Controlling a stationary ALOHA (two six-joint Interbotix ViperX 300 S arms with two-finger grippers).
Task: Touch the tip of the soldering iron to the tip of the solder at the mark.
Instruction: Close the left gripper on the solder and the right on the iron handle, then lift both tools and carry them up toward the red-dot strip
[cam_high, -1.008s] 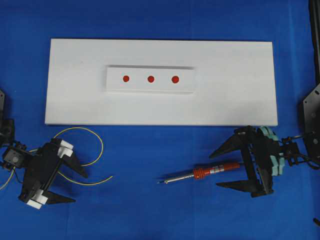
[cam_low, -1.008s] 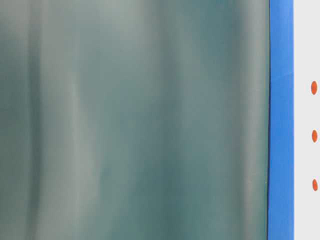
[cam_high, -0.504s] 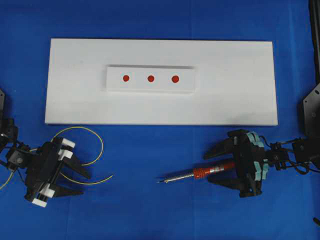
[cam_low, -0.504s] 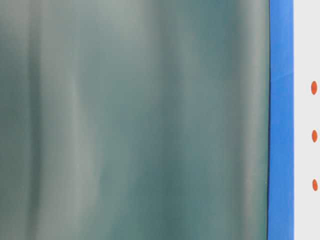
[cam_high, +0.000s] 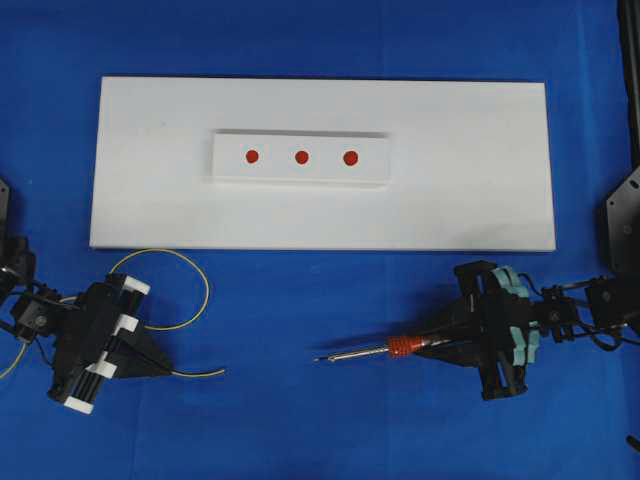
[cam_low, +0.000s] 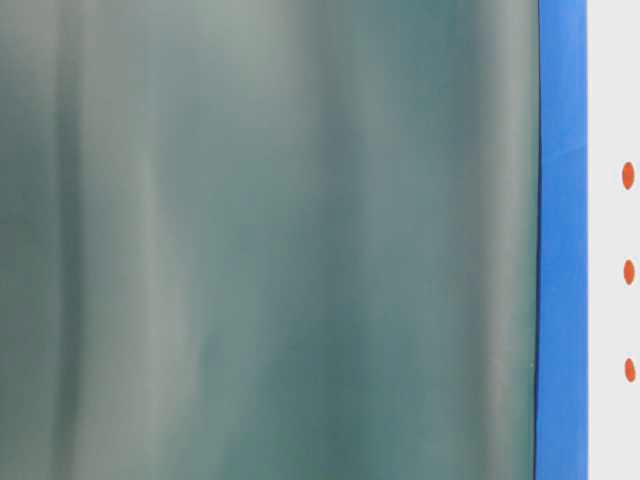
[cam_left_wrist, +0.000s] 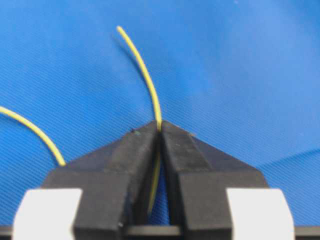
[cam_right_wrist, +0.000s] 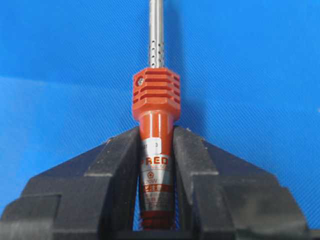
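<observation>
The soldering iron (cam_high: 365, 349) lies on the blue cloth at the front right, its tip pointing left. My right gripper (cam_high: 432, 343) is shut on its orange-red handle (cam_right_wrist: 156, 107); in the right wrist view the gripper (cam_right_wrist: 156, 131) clamps the labelled silver band and the shaft runs straight out ahead. The solder (cam_high: 190, 280) loops on the cloth at the front left. My left gripper (cam_high: 166, 369) is shut on this yellow wire; in the left wrist view the solder (cam_left_wrist: 145, 75) curves out from the closed gripper (cam_left_wrist: 159, 125). Three red marks (cam_high: 301, 157) sit on a raised white block.
The block rests on a wide white board (cam_high: 470, 170) across the back of the blue cloth. A blurred grey-green surface (cam_low: 270, 240) fills most of the table-level view, leaving a blue strip and the red marks (cam_low: 628, 271) at its right edge.
Both grippers went from wide open to shut. The left closed on the solder, the right on the soldering iron's handle. The iron shifted slightly.
</observation>
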